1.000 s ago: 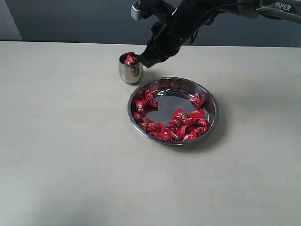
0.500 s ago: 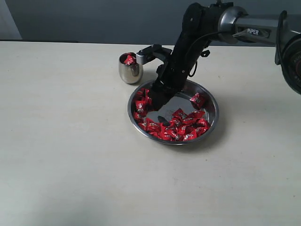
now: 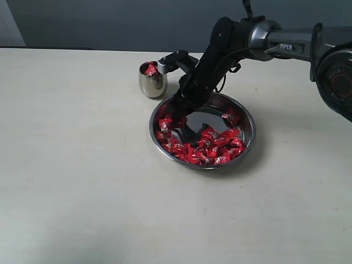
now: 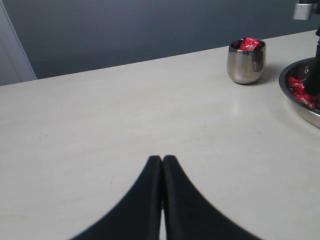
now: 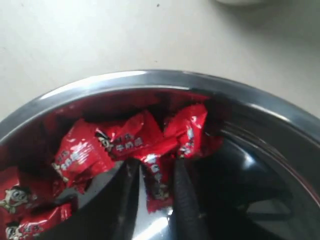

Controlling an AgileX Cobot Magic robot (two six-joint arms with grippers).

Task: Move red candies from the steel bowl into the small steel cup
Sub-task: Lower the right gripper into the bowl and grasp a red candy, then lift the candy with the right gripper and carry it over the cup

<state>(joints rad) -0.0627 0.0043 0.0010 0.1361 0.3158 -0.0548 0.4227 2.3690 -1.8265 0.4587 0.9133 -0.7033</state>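
The steel bowl [image 3: 250,130] lies mid-table with many red candies [image 3: 206,146] along its near and left sides. Behind its left edge stands the small steel cup [image 3: 152,82], candies heaped at its mouth. My right gripper [image 3: 177,120] is down in the bowl's left part. In the right wrist view its fingers [image 5: 131,175] stand open astride one red candy [image 5: 159,182], with a strip of bare steel between one finger and the wrapper. My left gripper [image 4: 162,160] hovers shut and empty over bare table, facing the cup [image 4: 246,62] and the bowl's rim [image 4: 307,116].
The pale table [image 3: 77,181] stretches wide to the left and front of the bowl. A dark wall runs behind the table's far edge. The right arm [image 3: 258,36] reaches in from the upper right, passing close beside the cup.
My right gripper has come away from above the cup and dropped into the left side of the bowl, then shifted slightly toward the candies by the rim.
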